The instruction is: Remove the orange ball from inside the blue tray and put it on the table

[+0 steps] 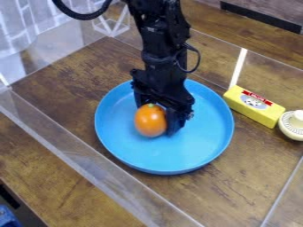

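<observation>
The orange ball [149,120] is held tight between the fingers of the black gripper [158,121], which is pointed straight down over the blue tray [207,142]. The ball is seen inside the tray's rim, near the middle; it is round, so no long side can be told, but its stem can be made out. The tray is set flat on the brown wooden table [71,84], with a yellow box [254,105] beside it.
</observation>
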You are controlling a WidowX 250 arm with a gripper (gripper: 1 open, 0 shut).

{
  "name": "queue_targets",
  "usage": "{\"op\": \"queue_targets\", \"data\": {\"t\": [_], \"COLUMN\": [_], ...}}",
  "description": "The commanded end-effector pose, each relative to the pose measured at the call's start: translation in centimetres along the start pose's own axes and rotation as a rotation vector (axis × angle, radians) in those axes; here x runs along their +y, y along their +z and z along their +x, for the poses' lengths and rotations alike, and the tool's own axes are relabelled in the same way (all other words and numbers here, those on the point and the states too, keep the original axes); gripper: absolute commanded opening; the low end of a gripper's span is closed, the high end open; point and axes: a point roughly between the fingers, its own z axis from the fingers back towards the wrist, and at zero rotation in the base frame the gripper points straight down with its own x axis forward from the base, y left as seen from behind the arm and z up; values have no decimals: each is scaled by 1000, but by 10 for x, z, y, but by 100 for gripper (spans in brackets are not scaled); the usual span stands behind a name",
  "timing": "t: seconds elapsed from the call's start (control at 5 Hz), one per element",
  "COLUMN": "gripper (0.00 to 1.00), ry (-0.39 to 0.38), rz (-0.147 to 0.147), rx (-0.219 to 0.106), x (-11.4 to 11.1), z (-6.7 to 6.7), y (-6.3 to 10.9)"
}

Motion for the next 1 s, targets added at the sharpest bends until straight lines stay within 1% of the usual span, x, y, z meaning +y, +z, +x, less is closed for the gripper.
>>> {"op": "queue_targets", "data": {"t": [0.0,0.2,0.4,0.6,0.8], "gripper": [0,0,0,0,0], "ry": [-1,-6,-10,-15,-16], "rz": [17,30,48,65,85], "rx": [-56,-49,-43,-37,-37], "x": [4,4,5,5,5], "z": [14,14,16,18,21], "y": [21,28,37,48,64]}}
